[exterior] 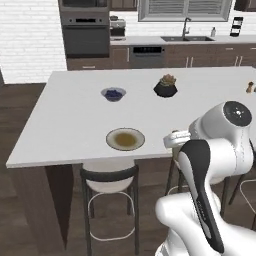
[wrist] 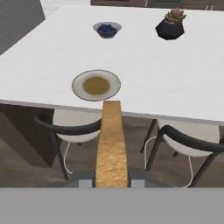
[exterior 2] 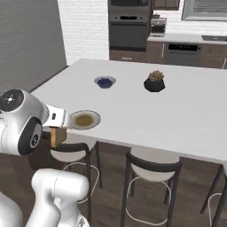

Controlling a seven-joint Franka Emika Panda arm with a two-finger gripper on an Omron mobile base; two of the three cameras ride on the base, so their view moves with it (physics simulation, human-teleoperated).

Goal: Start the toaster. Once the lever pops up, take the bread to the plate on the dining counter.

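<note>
A: Light looks even and soft, bright on the white surface point(exterior: 70, 125), with no glare.

B: Agreed; faint shadows under the stools point(exterior: 111, 200), slightly soft rendering everywhere, no edge distortion.

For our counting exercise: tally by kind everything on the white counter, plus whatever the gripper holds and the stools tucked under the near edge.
Plates: 1, the plate
Bowls of blueberries: 1, the bowl
Potted plants: 1, the potted plant
Pepper mills: 1, the mill
Bread slices: 1, the bread, held in the gripper
Stools in view: 3, e.g. the stool
Total: 8
</note>
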